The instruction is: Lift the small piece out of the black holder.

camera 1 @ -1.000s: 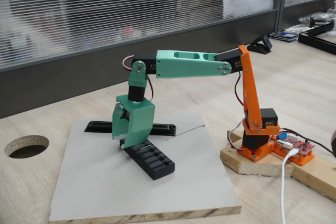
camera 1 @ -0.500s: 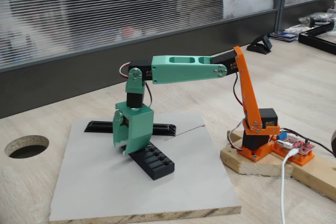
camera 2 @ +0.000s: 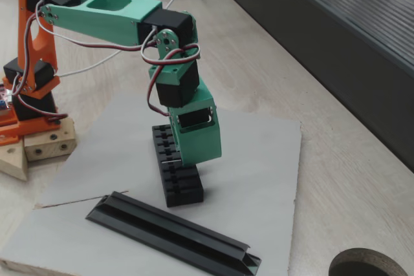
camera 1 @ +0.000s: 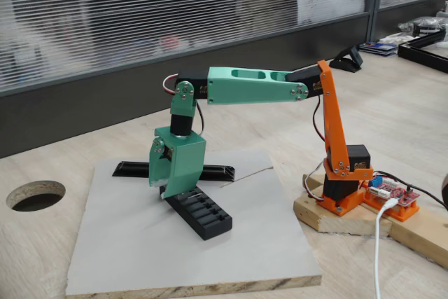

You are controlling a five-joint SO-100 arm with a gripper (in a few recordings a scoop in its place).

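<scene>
the tool [camera 1: 168, 192] is lowered onto the far end of the black holder [camera 1: 201, 213]; whether it is open or closed cannot be told; the small piece is hidden, judged not yet lifted out; the lift remains.

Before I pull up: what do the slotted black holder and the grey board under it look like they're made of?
The black holder looks like matte moulded or printed plastic: uniform black, crisp slot edges, no glint. The grey board seems to be laminated wood: a smooth, dull grey top, with a pale wood-coloured core showing along its front edge. The gripper, glossy green plastic by the look, sits at the holder's end.
</scene>
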